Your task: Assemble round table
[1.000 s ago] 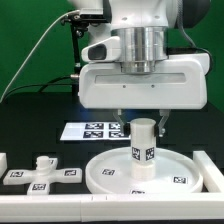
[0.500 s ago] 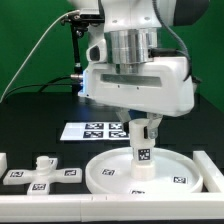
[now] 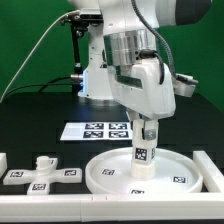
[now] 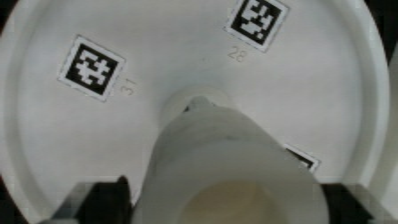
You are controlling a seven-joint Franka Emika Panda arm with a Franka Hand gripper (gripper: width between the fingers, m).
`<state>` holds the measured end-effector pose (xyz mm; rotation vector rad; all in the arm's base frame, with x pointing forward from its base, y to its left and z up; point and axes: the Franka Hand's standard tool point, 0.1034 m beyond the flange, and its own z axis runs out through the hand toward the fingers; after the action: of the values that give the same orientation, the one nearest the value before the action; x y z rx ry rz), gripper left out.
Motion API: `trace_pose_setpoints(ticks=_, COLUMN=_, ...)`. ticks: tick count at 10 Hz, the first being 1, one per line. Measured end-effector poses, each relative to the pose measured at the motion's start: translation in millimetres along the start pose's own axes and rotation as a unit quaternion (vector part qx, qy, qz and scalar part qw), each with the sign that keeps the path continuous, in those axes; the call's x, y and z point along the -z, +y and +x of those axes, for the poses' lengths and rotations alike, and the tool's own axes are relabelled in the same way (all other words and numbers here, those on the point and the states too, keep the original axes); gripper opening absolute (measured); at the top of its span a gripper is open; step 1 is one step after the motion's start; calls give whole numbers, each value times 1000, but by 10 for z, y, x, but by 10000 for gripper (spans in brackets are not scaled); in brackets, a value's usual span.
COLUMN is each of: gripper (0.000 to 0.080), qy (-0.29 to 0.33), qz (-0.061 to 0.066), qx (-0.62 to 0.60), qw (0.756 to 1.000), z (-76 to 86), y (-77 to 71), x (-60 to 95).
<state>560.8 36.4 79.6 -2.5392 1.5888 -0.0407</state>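
Leg: the short thick cylinder leg (image 3: 142, 162) stands upright at the middle of the round disc (image 3: 185, 170), lower centre-right of the exterior view
Gripper: the gripper (image 3: 148, 133) straddles the leg's top, one finger on either side; I cannot tell whether the pads press the plastic or stand just off it
Foot: the cross-shaped foot (image 3: 40, 172) lies well apart at lower left, untouched
Handling: probably light, rigid, smooth plastic, so apt to slip or twist between the pads; best taken squarely across its round sides near the top and kept upright
Exterior view only: the foot, the marker board (image 3: 92, 130), the leg's tag, and how upright the leg stands
Wrist view only: a look down the leg (image 4: 222, 165) to where it seats in the round disc (image 4: 169, 40), with tags on the floor around it
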Motion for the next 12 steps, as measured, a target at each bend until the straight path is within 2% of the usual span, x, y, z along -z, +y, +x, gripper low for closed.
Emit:
trace_pose_setpoints(ticks=1, gripper=604, qy=-1, qz=0, qx=97, qw=995, z=-15, y=-11, x=1)
trace_pose_setpoints(ticks=2, gripper=635, qy=-3, qz=0, qx=155, qw=988, z=-46, y=-25, x=-3)
trace_pose_setpoints(ticks=4, gripper=647, qy=-3, qz=0, qx=206, qw=979, z=-37, y=-17, x=-10)
trace_pose_setpoints(ticks=6, gripper=649, qy=-3, qz=0, qx=289, qw=957, z=-38, y=-18, x=-11)
trace_pose_setpoints(ticks=8, gripper=649, qy=4, qz=-15, qx=453, qw=891, z=-82, y=-55, x=-1)
trace_pose_setpoints(ticks=11, gripper=649, qy=12, qz=-15, qx=525, qw=851, z=-75, y=-61, x=-4)
trace_pose_setpoints(ticks=12, gripper=649, qy=9, qz=-26, qx=589, qw=808, z=-94, y=-62, x=-4)
